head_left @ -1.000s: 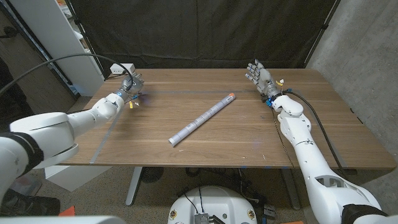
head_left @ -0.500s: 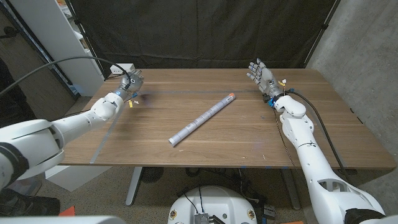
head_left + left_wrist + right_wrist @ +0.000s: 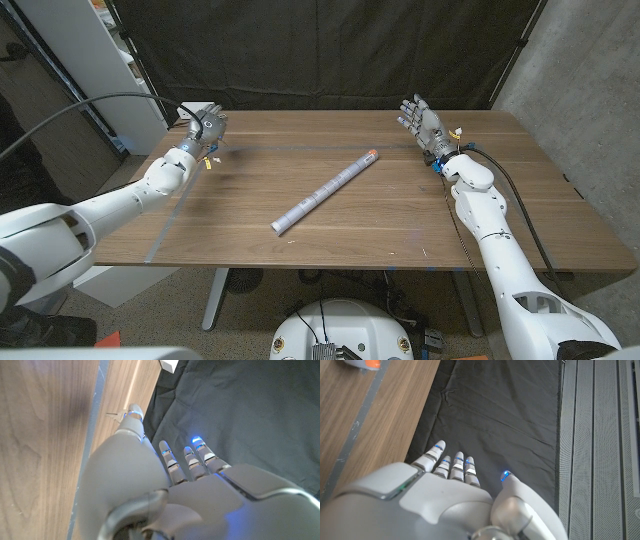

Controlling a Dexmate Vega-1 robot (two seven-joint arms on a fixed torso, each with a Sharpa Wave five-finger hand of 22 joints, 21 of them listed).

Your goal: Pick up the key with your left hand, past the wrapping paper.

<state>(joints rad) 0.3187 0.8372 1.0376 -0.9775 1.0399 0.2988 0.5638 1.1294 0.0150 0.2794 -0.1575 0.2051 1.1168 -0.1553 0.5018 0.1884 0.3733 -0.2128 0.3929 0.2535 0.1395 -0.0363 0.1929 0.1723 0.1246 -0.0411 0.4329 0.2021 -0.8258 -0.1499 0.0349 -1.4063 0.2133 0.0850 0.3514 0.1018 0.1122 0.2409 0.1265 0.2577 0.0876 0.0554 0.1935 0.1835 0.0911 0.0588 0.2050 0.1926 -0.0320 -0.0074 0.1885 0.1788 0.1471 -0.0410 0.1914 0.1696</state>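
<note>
Left hand (image 3: 203, 122) curled at far edge, key unseen, grasp unclear, right hand (image 3: 418, 117) released, wrapping paper (image 3: 325, 190) mid-table

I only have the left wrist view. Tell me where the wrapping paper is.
Observer: The wrapping paper roll lies slantwise in the middle of the table, its orange-capped end toward the far right.
Operator: Now place my left hand against it.
Observer: The left hand is at the table's far left corner, well apart from the roll.
Operator: Report the right hand.
Observer: The right hand is at the far edge, right of the roll, fingers spread and holding nothing.
</note>
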